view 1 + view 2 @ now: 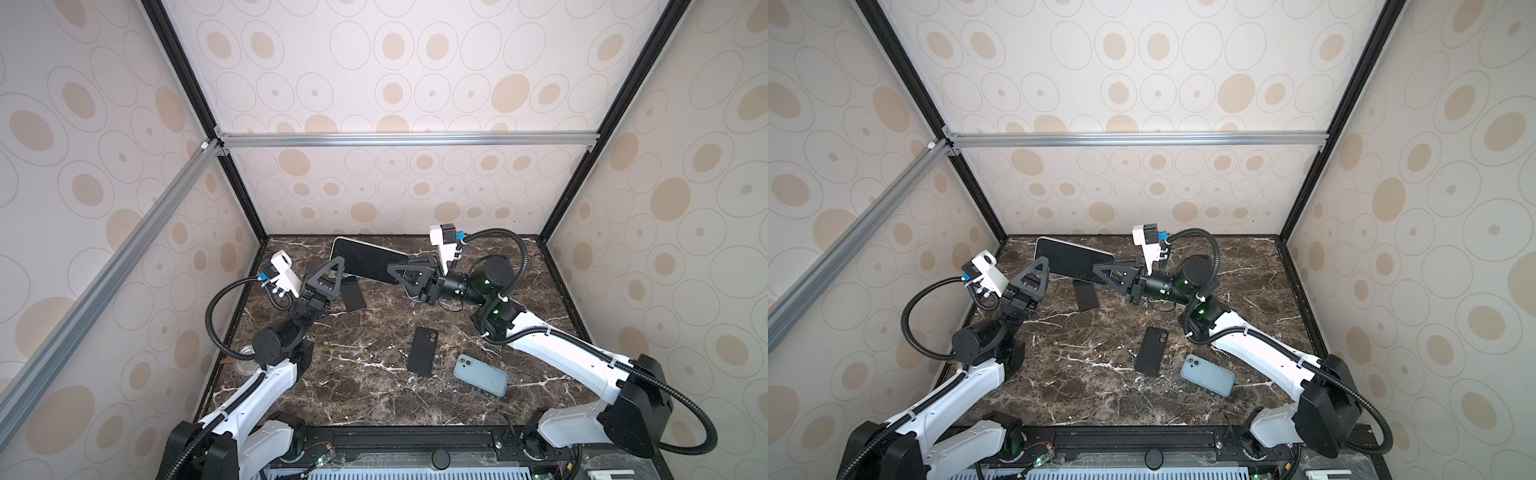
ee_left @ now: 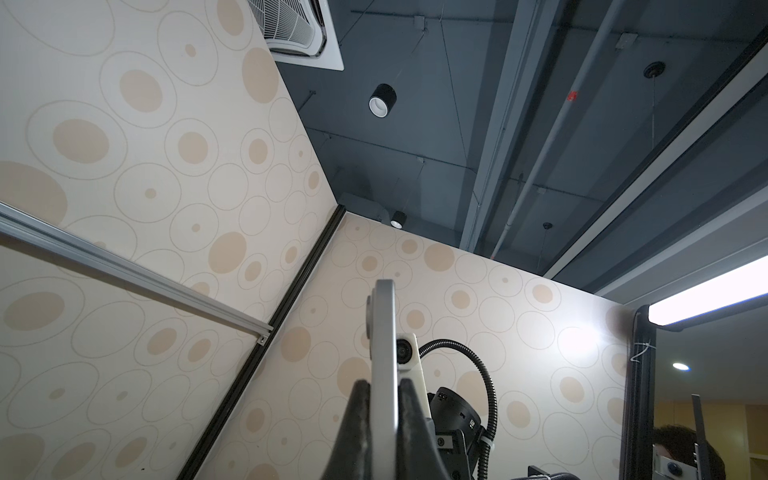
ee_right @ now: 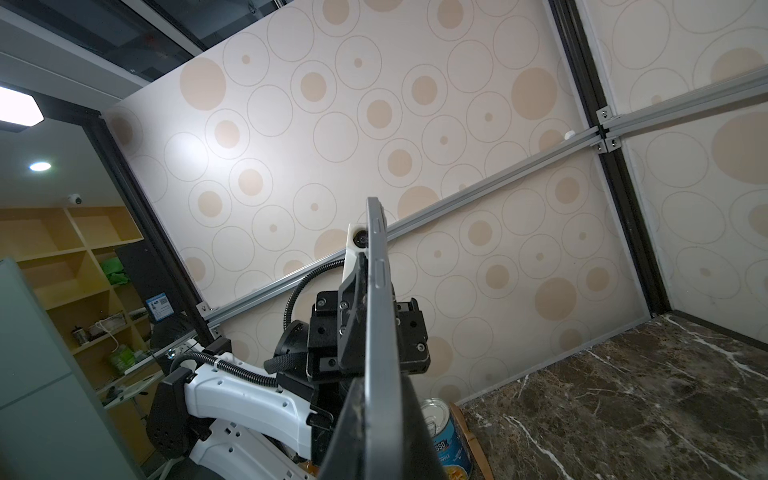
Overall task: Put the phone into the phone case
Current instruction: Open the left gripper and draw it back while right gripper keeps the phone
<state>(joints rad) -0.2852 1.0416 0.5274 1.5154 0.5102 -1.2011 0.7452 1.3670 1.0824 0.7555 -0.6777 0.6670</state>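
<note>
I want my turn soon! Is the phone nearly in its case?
Not yet. Done: the phone is up off the table. In hand: the left gripper and right gripper both pinch it. Left: bringing it to the black case lying on the table and pushing it in.

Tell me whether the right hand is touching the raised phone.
Touching. The right wrist view shows the phone pinched edge-on between the fingers of the right hand, no gap on either side.
</note>
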